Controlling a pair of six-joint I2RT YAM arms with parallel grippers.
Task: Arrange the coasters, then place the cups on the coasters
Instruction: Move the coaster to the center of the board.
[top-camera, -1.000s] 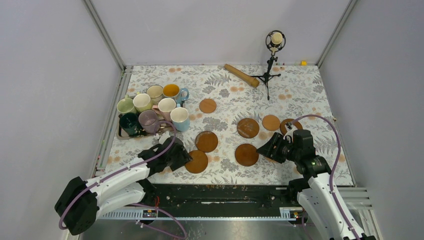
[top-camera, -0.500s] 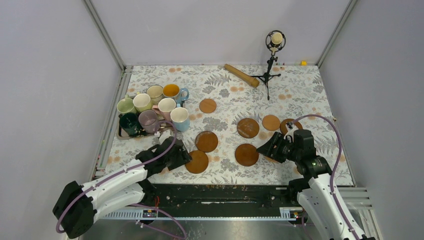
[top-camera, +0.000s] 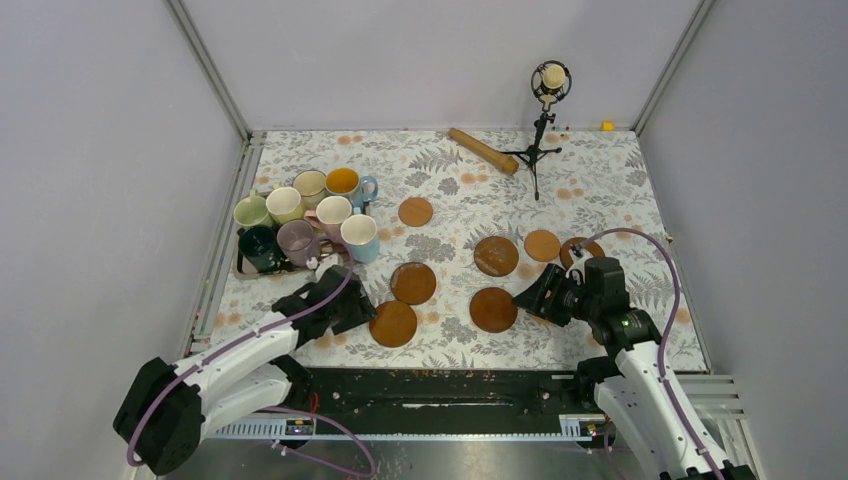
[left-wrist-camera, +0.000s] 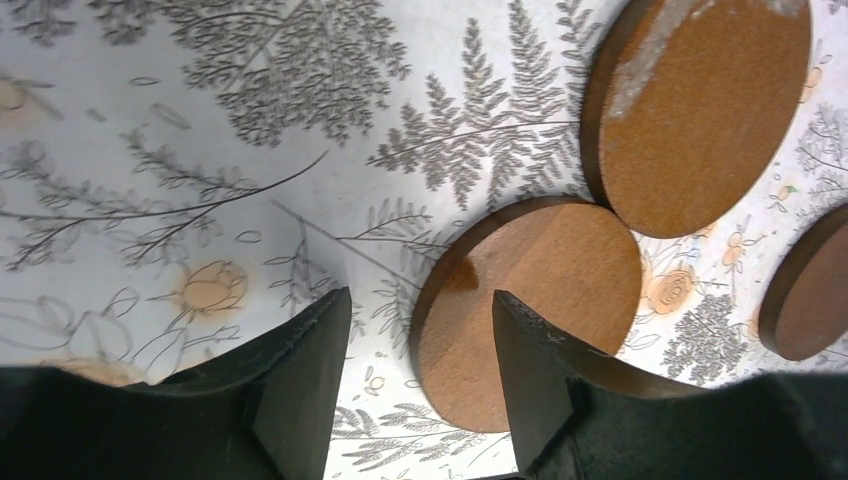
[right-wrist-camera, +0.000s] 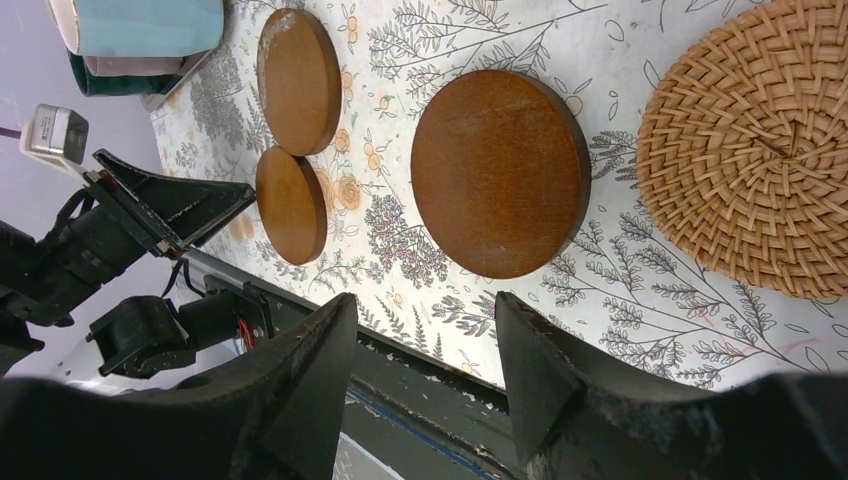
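The left hand (left-wrist-camera: 418, 312) hovers open and empty at the near rim of a tan coaster (left-wrist-camera: 530, 310), which lies flat on the patterned surface (left-wrist-camera: 200, 120). The disc looks thin, stiff and light, and probably hard to pinch while flat. Its free rim, on the side away from its neighbours, seems the best hold. A darker coaster (left-wrist-camera: 700, 100) sits just beyond it, edges apparently touching, and could get dragged. The cups (top-camera: 305, 220) cluster farther beyond and left of it. To its right, past another dark coaster (top-camera: 493, 309), the right hand (right-wrist-camera: 422, 310) hangs open, holding nothing.
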